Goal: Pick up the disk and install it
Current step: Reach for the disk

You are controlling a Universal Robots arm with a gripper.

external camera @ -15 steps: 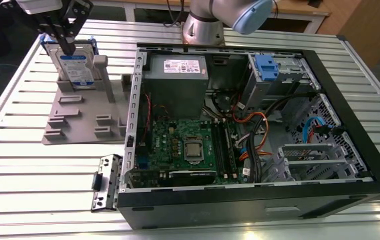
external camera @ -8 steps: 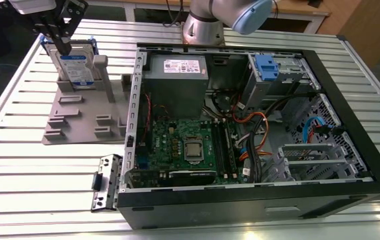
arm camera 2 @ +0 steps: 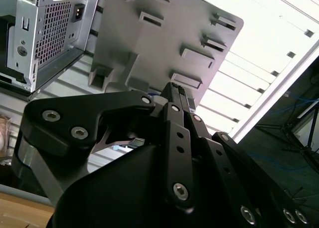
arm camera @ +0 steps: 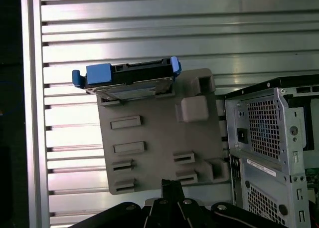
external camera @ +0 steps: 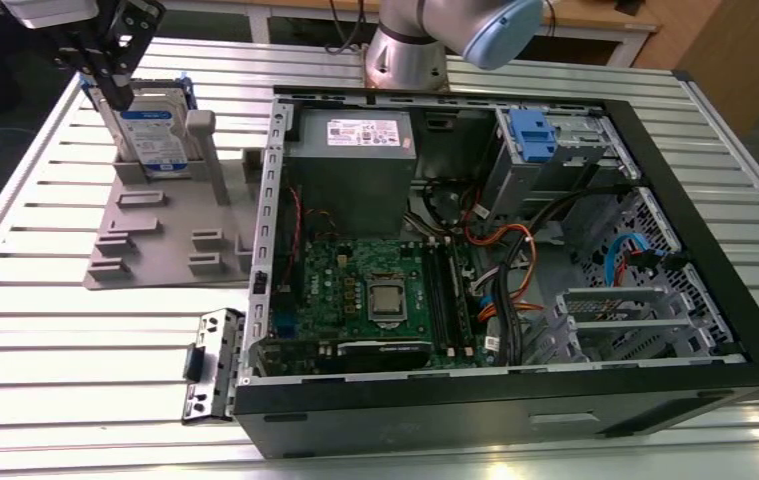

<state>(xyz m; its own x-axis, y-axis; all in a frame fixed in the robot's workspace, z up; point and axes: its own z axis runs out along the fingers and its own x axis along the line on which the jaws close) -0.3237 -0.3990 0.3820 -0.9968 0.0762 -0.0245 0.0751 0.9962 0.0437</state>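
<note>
Computer case [external camera: 513, 250] lies open on the surface [external camera: 32, 330] nearest the camera. Beyond it, the disk [external camera: 152, 130] stands upright in a grey holder [external camera: 166, 240], not yet picked up or installed; end effector [external camera: 115, 95] hangs closed and empty close over it.

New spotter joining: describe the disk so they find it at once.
On the exterior view's left, beside the open computer case, lies a grey slotted holder. The disk stands on edge in it, the only blue-framed silver drive there.
</note>
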